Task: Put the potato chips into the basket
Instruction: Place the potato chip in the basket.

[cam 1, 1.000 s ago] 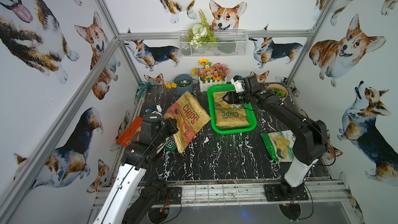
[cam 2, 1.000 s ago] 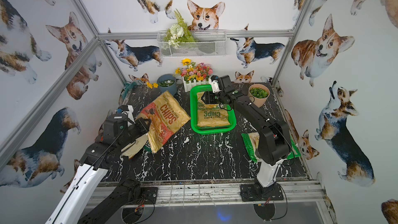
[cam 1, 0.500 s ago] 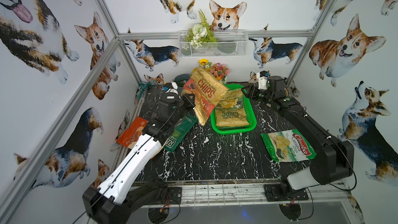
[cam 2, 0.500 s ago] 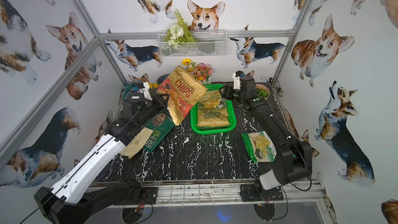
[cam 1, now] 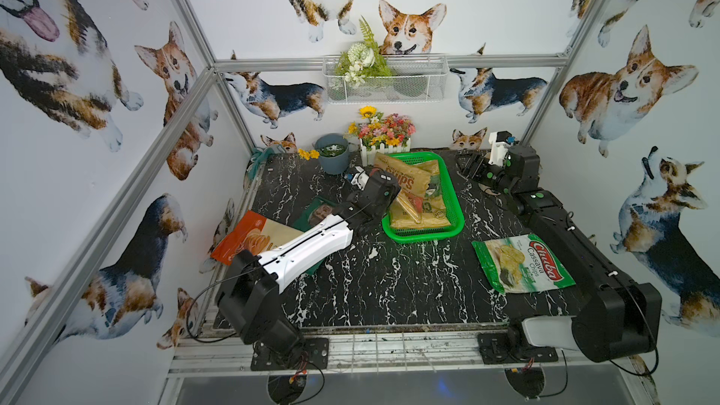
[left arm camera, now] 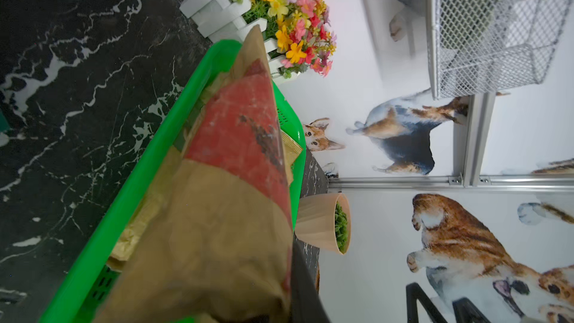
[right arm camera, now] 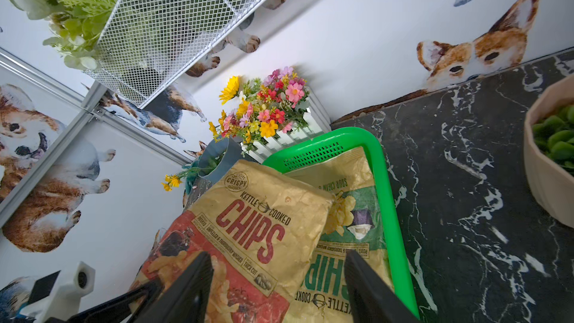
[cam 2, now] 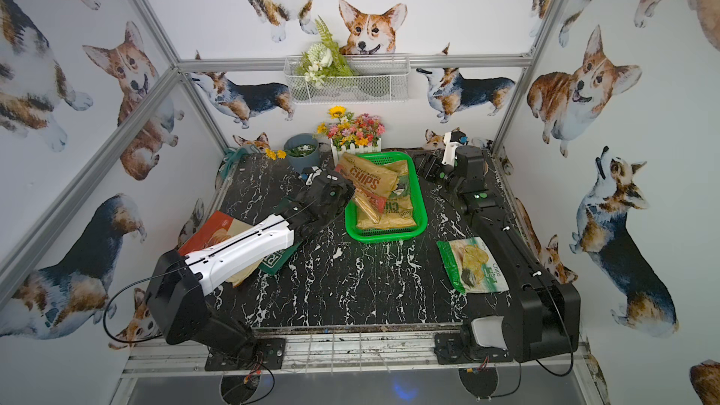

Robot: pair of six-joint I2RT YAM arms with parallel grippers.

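My left gripper (cam 1: 391,198) is shut on the lower end of a tan "CHIPS" bag with red lettering (cam 1: 407,181) (cam 2: 370,183) (left arm camera: 223,200) (right arm camera: 254,222). The bag hangs tilted over the left part of the green basket (cam 1: 455,196) (cam 2: 420,196) (left arm camera: 149,166) (right arm camera: 394,212). A second tan bag with green lettering (cam 1: 426,216) (right arm camera: 348,237) lies flat in the basket. On the table lie the orange-and-cream bag (cam 1: 249,237), the dark green bag (cam 1: 319,210) and the green-white bag (cam 1: 522,266). My right gripper (cam 1: 467,163) (right arm camera: 278,256) hovers open and empty right of the basket's far end.
A blue-grey pot (cam 1: 331,153) and a white flower box (cam 1: 383,142) stand just behind the basket. A peach pot (right arm camera: 546,181) sits at the back right by my right arm. A white wire basket (cam 1: 385,79) hangs on the back wall.
My left arm has carried the red-lettered bag from the table's left side, up and across, down over the basket. My right arm has drawn back from the basket to the back right.
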